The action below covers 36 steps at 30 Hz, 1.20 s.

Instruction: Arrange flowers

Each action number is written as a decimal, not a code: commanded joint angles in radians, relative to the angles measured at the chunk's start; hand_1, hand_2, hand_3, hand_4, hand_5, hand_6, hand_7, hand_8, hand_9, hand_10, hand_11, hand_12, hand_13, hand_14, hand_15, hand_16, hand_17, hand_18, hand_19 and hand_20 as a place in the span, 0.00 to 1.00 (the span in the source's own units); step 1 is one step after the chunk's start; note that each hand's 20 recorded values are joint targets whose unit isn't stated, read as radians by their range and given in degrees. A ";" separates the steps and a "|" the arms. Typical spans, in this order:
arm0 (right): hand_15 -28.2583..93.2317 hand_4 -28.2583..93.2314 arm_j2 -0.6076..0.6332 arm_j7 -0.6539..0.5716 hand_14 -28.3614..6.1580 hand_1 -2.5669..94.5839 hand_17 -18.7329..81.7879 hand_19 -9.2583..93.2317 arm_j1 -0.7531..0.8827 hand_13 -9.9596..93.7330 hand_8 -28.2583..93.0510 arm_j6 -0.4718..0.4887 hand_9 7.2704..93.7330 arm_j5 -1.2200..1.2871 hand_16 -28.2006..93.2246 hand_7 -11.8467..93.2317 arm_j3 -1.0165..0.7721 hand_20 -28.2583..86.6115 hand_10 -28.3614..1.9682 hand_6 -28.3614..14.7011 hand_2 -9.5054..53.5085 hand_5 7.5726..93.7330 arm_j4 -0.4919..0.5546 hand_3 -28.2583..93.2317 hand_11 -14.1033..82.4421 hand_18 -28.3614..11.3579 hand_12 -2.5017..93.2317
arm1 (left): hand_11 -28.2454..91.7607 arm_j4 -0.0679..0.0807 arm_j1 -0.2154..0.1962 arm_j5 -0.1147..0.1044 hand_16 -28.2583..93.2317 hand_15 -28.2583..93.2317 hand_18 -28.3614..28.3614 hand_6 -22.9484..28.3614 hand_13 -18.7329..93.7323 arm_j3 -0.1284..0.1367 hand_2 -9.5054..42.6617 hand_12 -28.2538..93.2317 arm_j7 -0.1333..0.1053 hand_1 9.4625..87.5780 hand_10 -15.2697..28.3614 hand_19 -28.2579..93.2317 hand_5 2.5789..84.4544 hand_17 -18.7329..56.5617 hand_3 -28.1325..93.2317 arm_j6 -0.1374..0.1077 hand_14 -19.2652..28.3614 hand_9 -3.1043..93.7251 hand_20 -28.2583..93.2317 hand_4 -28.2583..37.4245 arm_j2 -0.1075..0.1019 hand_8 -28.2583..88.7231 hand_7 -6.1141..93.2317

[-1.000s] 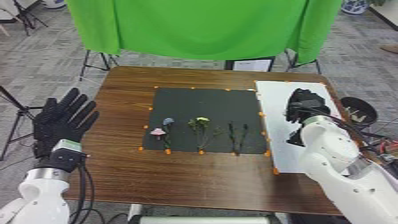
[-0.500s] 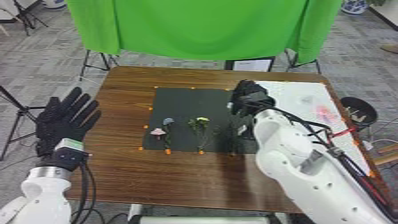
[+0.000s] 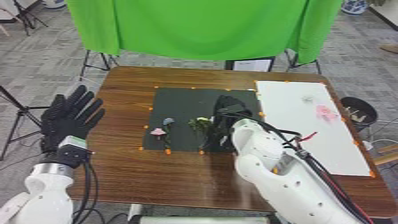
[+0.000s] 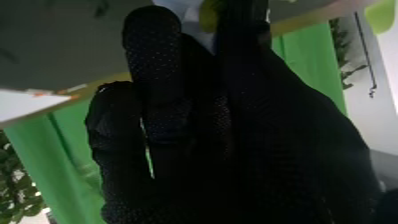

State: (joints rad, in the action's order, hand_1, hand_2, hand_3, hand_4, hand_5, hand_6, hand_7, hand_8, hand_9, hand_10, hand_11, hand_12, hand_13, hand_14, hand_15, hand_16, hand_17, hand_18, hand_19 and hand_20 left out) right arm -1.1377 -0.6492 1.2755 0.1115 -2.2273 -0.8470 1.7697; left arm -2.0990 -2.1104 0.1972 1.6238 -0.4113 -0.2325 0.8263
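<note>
The right hand is over the dark mat, its fingers fairly straight and the thumb close beside them. In the right wrist view something white and yellow shows in the narrow gap at the fingertips; I cannot tell whether it is touched, but I would not call it held.

The yellow flower lies just beside that hand, on its left, stem running back towards the robot. That sideways relation seems to decide the next move: a small shift left, then closing across the stem rather than along it (the bloom would likely crush easily). The right hand is clearly the nearer.

Farther left of it lie the blue flower and the pink flower, close together, and easily brushed if the hand swings wide. To its right, the white sheet carries a pink bloom and a pale one, perhaps where the arrangement is growing. The left hand, fingers straight and spread, is empty beyond the tabletop's left edge.
</note>
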 commanded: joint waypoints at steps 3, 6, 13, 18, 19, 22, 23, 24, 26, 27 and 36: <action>0.56 0.00 -0.015 -0.004 0.61 0.61 0.58 0.92 -0.014 0.81 0.23 0.059 0.84 -0.038 0.55 0.32 0.011 0.57 0.60 0.62 0.02 0.73 0.027 0.80 0.24 0.19 0.34 | 0.35 -0.001 0.007 0.000 0.19 0.45 0.74 0.60 0.35 -0.012 0.47 0.32 -0.002 0.19 0.66 0.47 0.45 0.17 0.81 0.008 0.73 0.35 0.30 0.00 0.005 0.18 0.15; 0.56 0.00 -0.014 -0.003 0.61 0.60 0.58 0.91 -0.013 0.80 0.22 0.070 0.82 -0.026 0.55 0.32 0.007 0.56 0.58 0.62 0.01 0.71 0.036 0.81 0.25 0.19 0.32 | 0.34 -0.001 0.007 -0.004 0.19 0.45 0.74 0.61 0.34 -0.011 0.47 0.32 -0.005 0.19 0.66 0.47 0.45 0.17 0.81 -0.006 0.72 0.33 0.30 0.00 0.008 0.18 0.15; 0.56 0.00 -0.005 0.000 0.60 0.58 0.58 0.91 -0.016 0.79 0.22 0.087 0.77 -0.033 0.55 0.31 0.003 0.56 0.53 0.61 0.00 0.70 0.052 0.82 0.28 0.19 0.25 | 0.33 -0.005 0.002 -0.007 0.19 0.43 0.74 0.61 0.31 -0.010 0.47 0.32 -0.014 0.19 0.64 0.47 0.44 0.17 0.81 -0.015 0.70 0.28 0.30 0.00 0.005 0.18 0.14; 0.55 0.00 -0.001 -0.003 0.61 0.57 0.58 0.91 -0.015 0.78 0.22 0.103 0.72 -0.028 0.54 0.31 -0.002 0.55 0.49 0.62 0.00 0.69 0.062 0.83 0.29 0.19 0.19 | 0.33 -0.005 0.000 -0.005 0.20 0.43 0.74 0.60 0.30 -0.004 0.47 0.32 -0.008 0.18 0.64 0.46 0.44 0.17 0.81 -0.009 0.70 0.28 0.30 0.00 0.009 0.18 0.14; 0.54 0.00 -0.002 -0.002 0.61 0.57 0.58 0.91 -0.013 0.78 0.22 0.109 0.71 -0.030 0.54 0.31 -0.005 0.55 0.48 0.62 0.00 0.69 0.064 0.83 0.29 0.19 0.19 | 0.33 -0.006 -0.002 -0.006 0.20 0.43 0.74 0.60 0.30 -0.004 0.47 0.32 -0.011 0.18 0.64 0.46 0.44 0.17 0.81 -0.009 0.70 0.28 0.30 0.00 0.009 0.18 0.14; 0.54 0.00 -0.001 -0.006 0.60 0.56 0.57 0.90 -0.013 0.78 0.21 0.127 0.69 -0.028 0.54 0.30 -0.009 0.55 0.46 0.62 0.00 0.69 0.069 0.84 0.27 0.19 0.18 | 0.33 -0.006 -0.001 -0.009 0.20 0.43 0.74 0.61 0.31 -0.006 0.47 0.32 -0.014 0.18 0.65 0.46 0.44 0.17 0.81 -0.012 0.70 0.29 0.30 0.00 0.008 0.18 0.14; 0.54 0.00 0.001 -0.008 0.60 0.56 0.57 0.90 -0.011 0.77 0.21 0.128 0.68 -0.021 0.54 0.30 -0.010 0.55 0.46 0.62 0.00 0.69 0.072 0.84 0.27 0.19 0.18 | 0.33 -0.006 -0.003 -0.009 0.20 0.43 0.74 0.61 0.31 -0.005 0.47 0.32 -0.013 0.18 0.65 0.46 0.44 0.17 0.81 -0.009 0.71 0.29 0.30 0.00 0.007 0.18 0.14; 0.54 0.00 0.002 -0.011 0.60 0.56 0.57 0.90 -0.010 0.77 0.21 0.124 0.68 -0.017 0.54 0.30 -0.011 0.55 0.46 0.62 0.00 0.69 0.073 0.84 0.27 0.19 0.18 | 0.33 -0.006 -0.003 -0.009 0.20 0.43 0.74 0.61 0.31 -0.005 0.47 0.32 -0.012 0.18 0.65 0.46 0.44 0.17 0.82 -0.010 0.71 0.29 0.30 0.00 0.008 0.18 0.14; 0.54 0.00 0.004 -0.011 0.59 0.55 0.57 0.90 -0.006 0.77 0.19 0.123 0.67 -0.013 0.53 0.30 -0.017 0.54 0.45 0.62 0.00 0.69 0.081 0.84 0.27 0.19 0.17 | 0.33 -0.005 -0.002 -0.009 0.20 0.43 0.74 0.61 0.31 -0.005 0.47 0.32 -0.009 0.18 0.65 0.46 0.44 0.17 0.81 -0.009 0.71 0.29 0.30 0.00 0.007 0.18 0.14; 0.54 0.00 0.005 -0.009 0.58 0.54 0.57 0.90 -0.003 0.77 0.19 0.118 0.67 -0.016 0.53 0.30 -0.022 0.54 0.45 0.62 0.00 0.68 0.086 0.85 0.27 0.19 0.17 | 0.33 -0.005 -0.003 -0.009 0.20 0.43 0.74 0.61 0.31 -0.004 0.47 0.32 -0.009 0.18 0.65 0.46 0.44 0.17 0.81 -0.007 0.71 0.30 0.30 0.00 0.007 0.18 0.14; 0.60 0.03 0.092 -0.023 0.50 0.45 0.57 0.91 0.016 0.76 0.13 0.052 0.61 -0.031 0.44 0.29 -0.165 0.54 0.39 0.59 0.00 0.65 0.145 0.86 0.26 0.17 0.17 | 0.33 -0.001 0.007 -0.006 0.20 0.44 0.74 0.61 0.32 -0.014 0.47 0.32 -0.011 0.18 0.65 0.46 0.45 0.17 0.81 -0.002 0.71 0.30 0.30 0.00 0.003 0.18 0.14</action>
State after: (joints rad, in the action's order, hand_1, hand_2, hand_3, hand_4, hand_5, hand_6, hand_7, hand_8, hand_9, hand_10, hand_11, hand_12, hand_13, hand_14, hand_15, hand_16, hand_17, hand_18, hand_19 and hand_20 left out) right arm -1.1270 -0.6527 1.2787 0.2158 -2.2284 -0.8824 1.8681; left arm -2.0984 -2.1063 0.1912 1.6161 -0.4231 -0.2398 0.8270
